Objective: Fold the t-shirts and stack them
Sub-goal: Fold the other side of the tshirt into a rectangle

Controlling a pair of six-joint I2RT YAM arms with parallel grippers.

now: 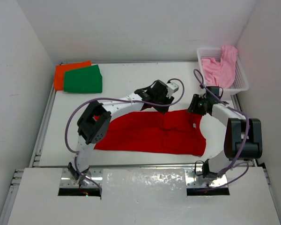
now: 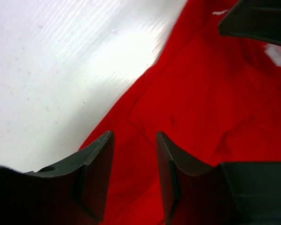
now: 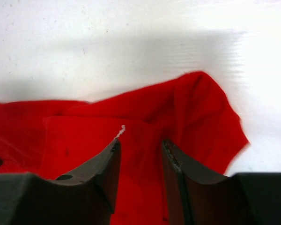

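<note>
Left gripper (image 2: pixel 133 137) and right gripper (image 3: pixel 140 145) hang parted over the red t-shirt (image 1: pixel 150 133) (nothing pinched). Probably lining up a fold.

- left arm (image 1: pixel 116 104) is stretched forward and to the right, left gripper (image 2: pixel 133 136) down low, jaws apart
- right arm (image 1: pixel 225 113) is bent inward, right gripper (image 3: pixel 140 143) low, jaws parted too

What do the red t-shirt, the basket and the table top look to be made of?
The red t-shirt: soft matte cloth, likely cotton knit; it creases and drapes limply. The basket: rigid white plastic by the look; moulded open lattice walls. The table: hard, smooth white surface with faint streaks and glare; laminate or painted board, cannot tell which.
</note>
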